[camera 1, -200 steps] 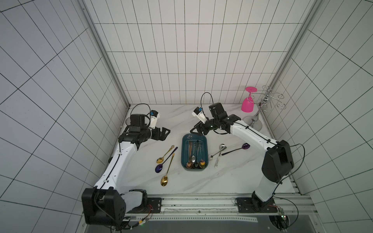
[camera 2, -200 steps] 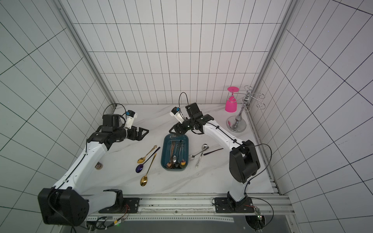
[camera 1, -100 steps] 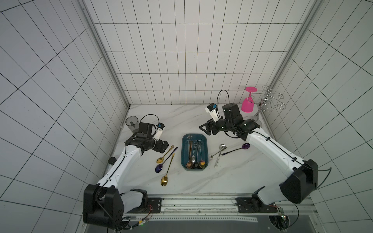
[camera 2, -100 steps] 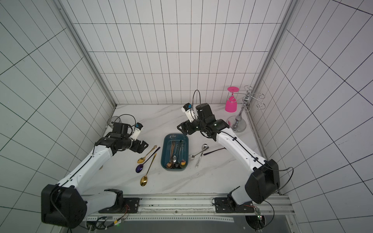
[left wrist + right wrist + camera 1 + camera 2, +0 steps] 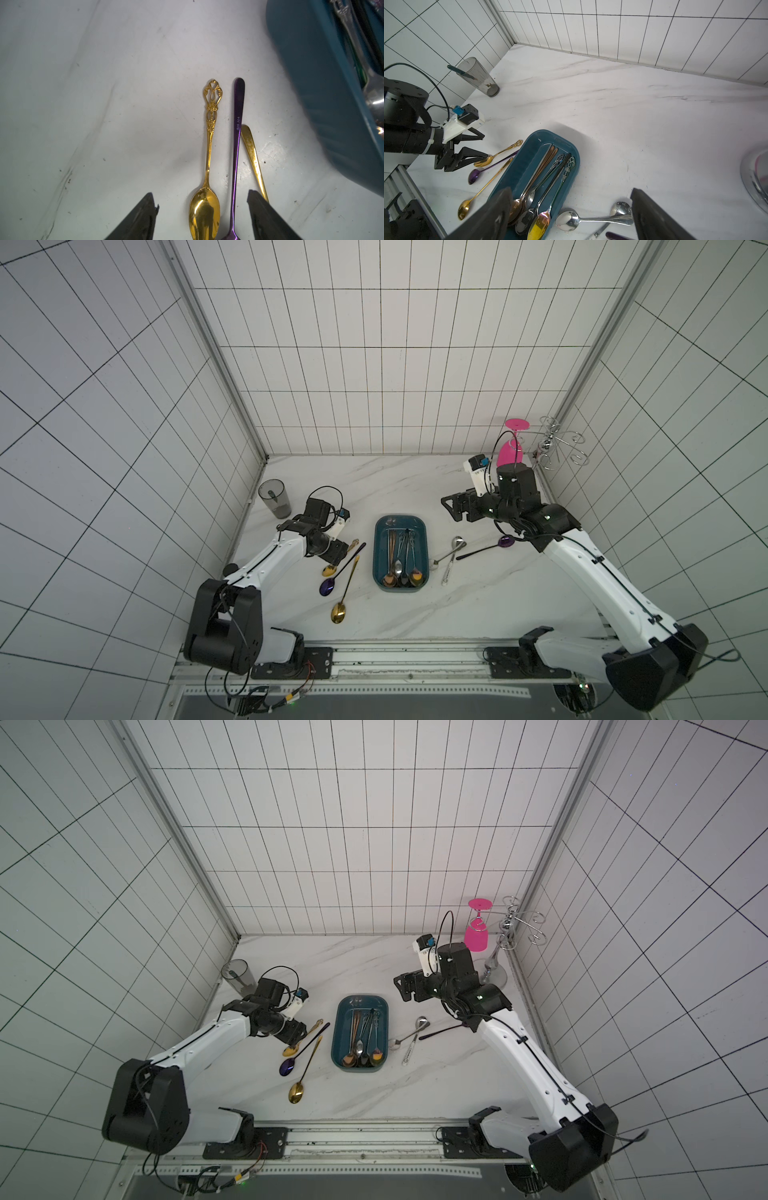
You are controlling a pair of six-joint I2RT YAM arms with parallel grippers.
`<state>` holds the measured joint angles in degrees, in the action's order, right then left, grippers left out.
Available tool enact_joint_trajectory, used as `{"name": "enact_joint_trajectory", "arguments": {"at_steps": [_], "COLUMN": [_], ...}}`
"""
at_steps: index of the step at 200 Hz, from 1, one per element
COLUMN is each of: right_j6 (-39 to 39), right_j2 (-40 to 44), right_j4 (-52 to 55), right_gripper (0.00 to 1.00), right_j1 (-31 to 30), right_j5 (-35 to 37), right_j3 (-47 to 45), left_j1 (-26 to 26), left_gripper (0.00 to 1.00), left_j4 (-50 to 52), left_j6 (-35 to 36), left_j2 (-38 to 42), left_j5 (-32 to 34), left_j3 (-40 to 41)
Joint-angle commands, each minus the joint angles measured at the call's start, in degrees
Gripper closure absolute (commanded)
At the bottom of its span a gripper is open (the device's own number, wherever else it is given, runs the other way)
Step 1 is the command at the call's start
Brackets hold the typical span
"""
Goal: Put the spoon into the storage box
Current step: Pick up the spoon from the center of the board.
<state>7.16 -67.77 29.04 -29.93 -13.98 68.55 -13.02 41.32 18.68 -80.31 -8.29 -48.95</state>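
Note:
The teal storage box (image 5: 379,560) (image 5: 337,1040) lies mid-table with several spoons inside. To its left lie an ornate gold spoon (image 5: 209,145) (image 5: 330,570), a purple spoon (image 5: 236,145) (image 5: 327,585) and a long gold spoon (image 5: 252,153) (image 5: 338,616). My left gripper (image 5: 202,197) (image 5: 337,558) is low over them, open. Its fingers straddle the ornate spoon's bowl and the purple handle without touching either. My right gripper (image 5: 571,192) (image 5: 449,509) hangs open and empty above the table to the right of the box.
Two silver spoons (image 5: 451,549) and a dark-handled purple spoon (image 5: 505,542) lie right of the box. A smoky grey cup (image 5: 274,497) holding a utensil stands at the back left. A pink glass (image 5: 509,452) hangs on a wire rack (image 5: 557,443) at the back right.
My left arm has dropped to the table over the spoons on the left, and its jaws have narrowed. My right arm has drawn back to the right from over the box and opened wider.

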Motion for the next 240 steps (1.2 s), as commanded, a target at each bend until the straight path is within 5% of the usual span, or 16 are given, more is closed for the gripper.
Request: {"name": "enact_joint_trajectory", "arguments": {"at_steps": [1, 74, 123, 207, 240], "right_j6": [1.06, 0.4, -0.21, -1.44, -1.4], "right_j2": [2.86, 10.47, 13.79, 14.17, 14.52], "right_j4": [1.98, 6.84, 8.12, 9.14, 9.11], "right_gripper": [0.07, 0.01, 0.01, 0.01, 0.01], "right_j1": [0.8, 2.15, 2.7, 3.3, 3.48], "right_j5": [2.31, 8.51, 9.48, 9.45, 9.41], "right_j3": [-2.6, -5.88, -7.95, -7.91, -8.28], "left_j1": [-1.89, -3.85, -4.55, -4.98, -5.06], "left_gripper": [0.34, 0.5, 0.64, 0.71, 0.83], "left_j4": [-0.99, 0.6, 1.01, 1.45, 1.75], "left_j6": [-0.61, -3.85, -5.01, -6.15, -6.72], "left_j2": [-2.63, -11.06, -13.7, -16.88, -17.32], "left_j5": [2.55, 8.34, 7.42, 6.01, 6.1], "left_j3": [-1.13, -6.37, -6.77, -6.85, -7.21]}}
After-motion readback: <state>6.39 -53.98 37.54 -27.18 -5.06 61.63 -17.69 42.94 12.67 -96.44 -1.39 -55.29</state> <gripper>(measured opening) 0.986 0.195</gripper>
